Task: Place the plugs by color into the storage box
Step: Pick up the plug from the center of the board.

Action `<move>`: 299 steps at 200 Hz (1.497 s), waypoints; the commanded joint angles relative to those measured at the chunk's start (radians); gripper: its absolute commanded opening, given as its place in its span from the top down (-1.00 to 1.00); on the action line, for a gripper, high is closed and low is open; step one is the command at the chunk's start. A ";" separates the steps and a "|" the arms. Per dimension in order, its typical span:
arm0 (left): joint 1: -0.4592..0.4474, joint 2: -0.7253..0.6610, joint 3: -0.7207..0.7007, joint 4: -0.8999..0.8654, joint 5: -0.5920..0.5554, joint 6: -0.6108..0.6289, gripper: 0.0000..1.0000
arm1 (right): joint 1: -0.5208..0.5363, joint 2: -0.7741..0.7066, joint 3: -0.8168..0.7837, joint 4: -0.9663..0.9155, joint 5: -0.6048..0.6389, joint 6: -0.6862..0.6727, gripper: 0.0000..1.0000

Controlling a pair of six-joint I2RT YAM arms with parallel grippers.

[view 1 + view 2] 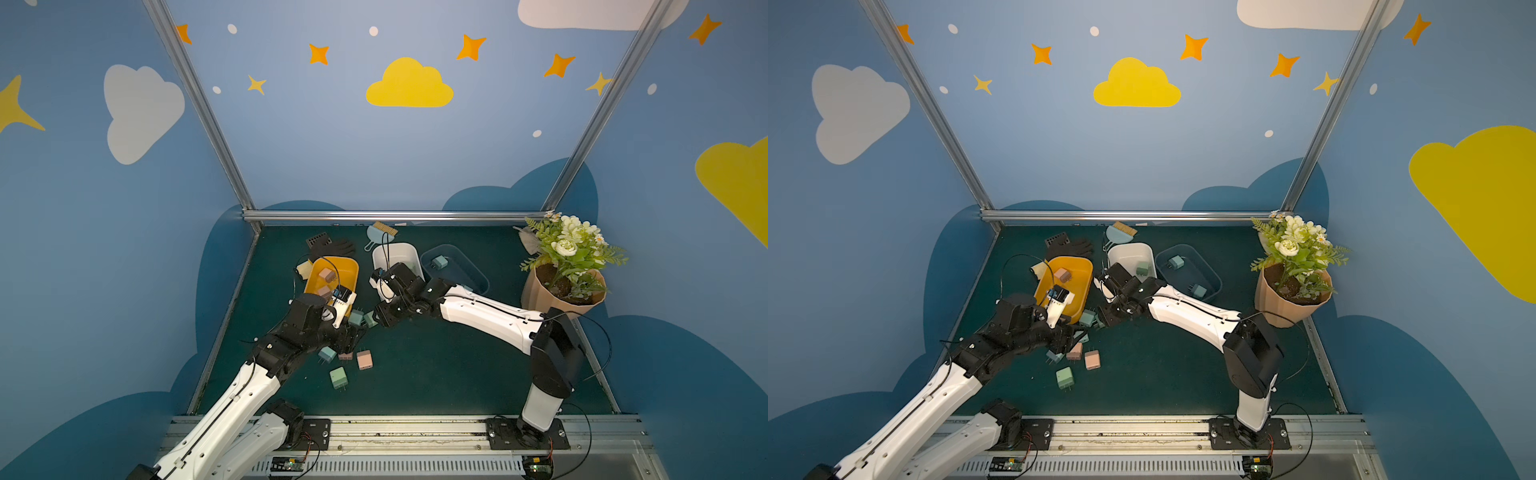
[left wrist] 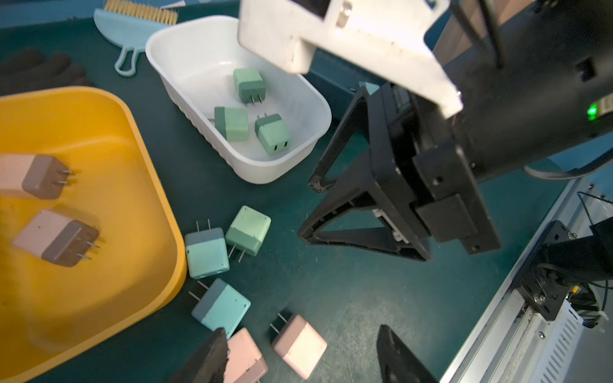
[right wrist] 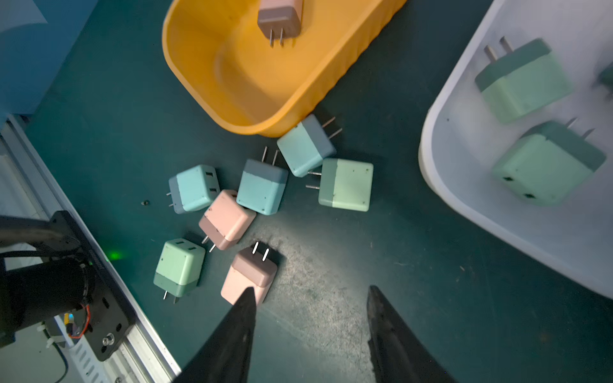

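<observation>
Nearby, two-tone pastel plugs [image 3: 262,189] lie loose; left end effector [image 2: 302,331] and right end effector [image 3: 311,289] gape empty.

Standing in a row at the back: left bin [image 1: 345,275], middle bin [image 1: 405,251], right bin [image 1: 461,266]. Lying before the left bin: loose plugs [image 1: 338,376].

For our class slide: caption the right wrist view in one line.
Open jaws near loose plugs beside the yellow bin; green plugs sit in the white bin.
</observation>
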 commanded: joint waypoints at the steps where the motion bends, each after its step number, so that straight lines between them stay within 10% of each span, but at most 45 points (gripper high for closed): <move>1: -0.008 0.004 -0.018 -0.035 0.017 0.026 -0.42 | 0.009 -0.030 -0.018 0.018 -0.011 0.019 -0.08; 299: 0.000 -0.063 -0.068 -0.037 -0.130 0.214 -0.43 | 0.003 0.389 0.366 -0.182 0.062 0.006 -0.23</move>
